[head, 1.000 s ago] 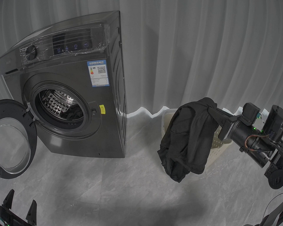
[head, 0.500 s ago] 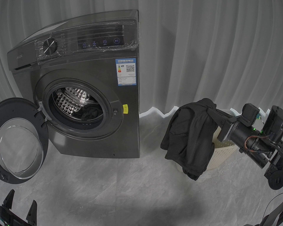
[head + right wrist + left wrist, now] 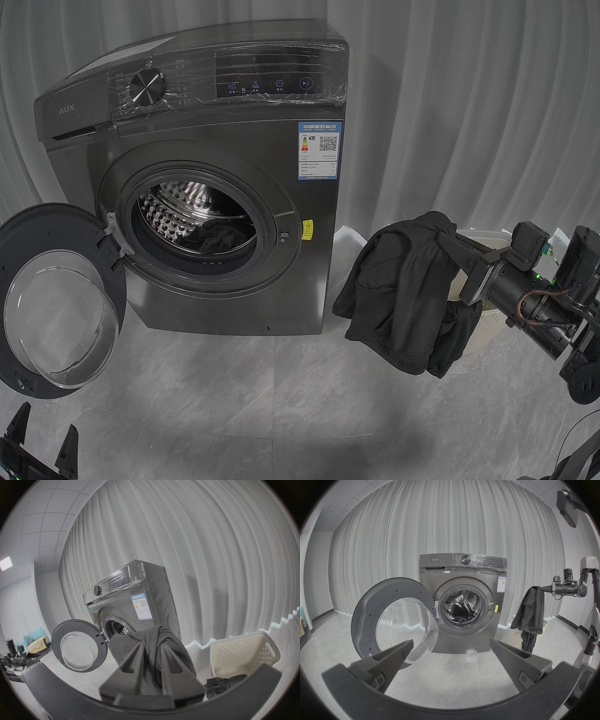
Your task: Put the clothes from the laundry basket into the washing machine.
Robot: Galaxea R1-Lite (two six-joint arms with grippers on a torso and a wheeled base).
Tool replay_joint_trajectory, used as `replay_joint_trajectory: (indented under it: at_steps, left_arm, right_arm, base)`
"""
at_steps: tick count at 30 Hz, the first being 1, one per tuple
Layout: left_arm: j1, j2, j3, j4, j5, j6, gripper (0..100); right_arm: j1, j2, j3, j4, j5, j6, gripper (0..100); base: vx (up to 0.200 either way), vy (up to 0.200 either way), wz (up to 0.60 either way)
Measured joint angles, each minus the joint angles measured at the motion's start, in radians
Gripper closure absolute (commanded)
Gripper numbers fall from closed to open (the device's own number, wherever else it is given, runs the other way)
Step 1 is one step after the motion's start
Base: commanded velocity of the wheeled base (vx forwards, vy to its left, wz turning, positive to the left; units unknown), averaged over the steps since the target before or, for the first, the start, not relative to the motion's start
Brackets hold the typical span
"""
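Two tools were in sight. Nearest, the left tool (image 3: 450, 643) sat low over the floor (image 3: 250, 387), its fingers spread wide with nothing between them, facing the washer (image 3: 250, 300).

Farther out, on the right side, the right tool (image 3: 152, 650) was clamped on the top fold of a black garment (image 3: 400, 294) and held it up in the air. The garment hung straight down from the grip. Its long axis was vertical, with the bunched top at the fingers and the loose lower end pointing at the floor. It hung to the right of the washer, apart from it, and in front of the basket (image 3: 247, 655).

The pale, perforated basket stood on the floor just behind the garment. Dark clothes (image 3: 223, 684) lay low at its near side.

Beyond, the grey washer stood with its front turned toward the tools. Its round door (image 3: 59, 300) was swung fully open to the left on its hinge, glass side showing. A dark cloth (image 3: 219, 236) lay at the bottom of the steel drum (image 3: 178, 203).

Farthest back, a white pleated curtain (image 3: 469, 125) ran behind both washer and basket, down to the floor.
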Motion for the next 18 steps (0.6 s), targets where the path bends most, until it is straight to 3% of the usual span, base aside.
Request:
replay_joint_trajectory:
  at_steps: [4, 10, 18]
  left_arm:
    - [0.000, 0.000, 0.000, 0.000, 0.000, 0.000, 0]
    - [0.000, 0.000, 0.000, 0.000, 0.001, 0.000, 0]
    - [0.000, 0.000, 0.000, 0.000, 0.001, -0.011, 0]
  right_arm:
    - [0.000, 0.000, 0.000, 0.000, -0.001, 0.000, 100]
    - [0.000, 0.001, 0.000, 0.000, -0.001, 0.002, 100]
    - [0.000, 0.004, 0.002, 0.000, -0.001, 0.006, 100]
  base:
    - [-0.200, 0.000, 0.00]
    - [0.000, 0.000, 0.00]
    - [0.000, 0.200, 0.00]
